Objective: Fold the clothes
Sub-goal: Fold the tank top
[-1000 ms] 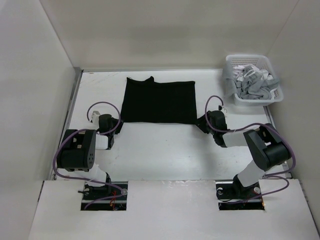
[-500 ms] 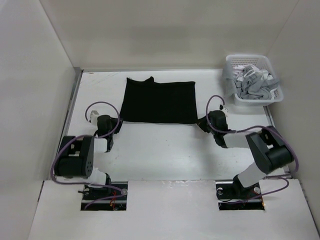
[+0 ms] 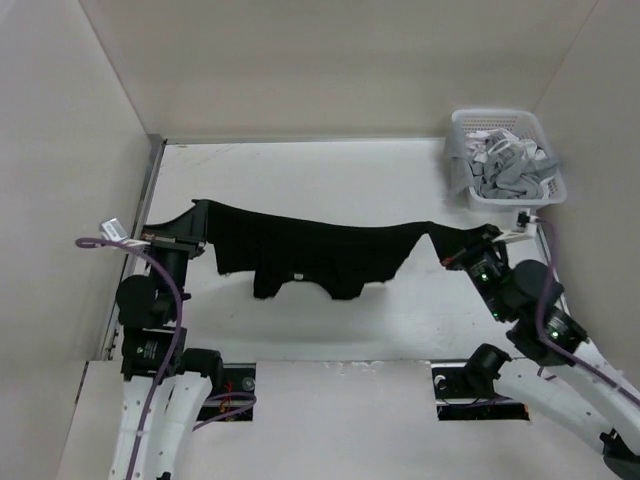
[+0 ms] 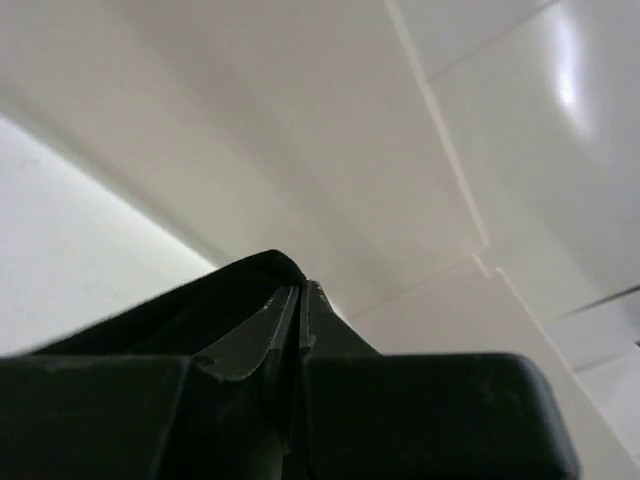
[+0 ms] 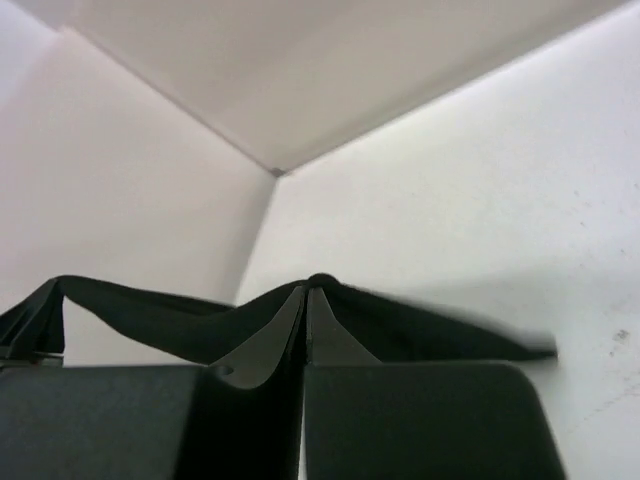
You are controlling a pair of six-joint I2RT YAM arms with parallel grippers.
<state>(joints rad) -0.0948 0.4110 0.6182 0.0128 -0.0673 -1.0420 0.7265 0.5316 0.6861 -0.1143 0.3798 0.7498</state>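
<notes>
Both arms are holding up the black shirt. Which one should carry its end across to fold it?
Probably the left. Both the left gripper and the right gripper are shut on the black T-shirt, but the right one sits close to the basket, so swinging it looks riskier.

white slatted basket [image 3: 508, 199] at far right corner of white table [image 3: 320, 320], heaped with grey-white striped garments [image 3: 505, 163]; plain pale walls [image 3: 300, 70].

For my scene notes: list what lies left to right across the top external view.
In order: left gripper, pinching the shirt's left end → black T-shirt, hanging stretched between both grippers → right gripper, pinching its right end → white basket at the far right.
</notes>
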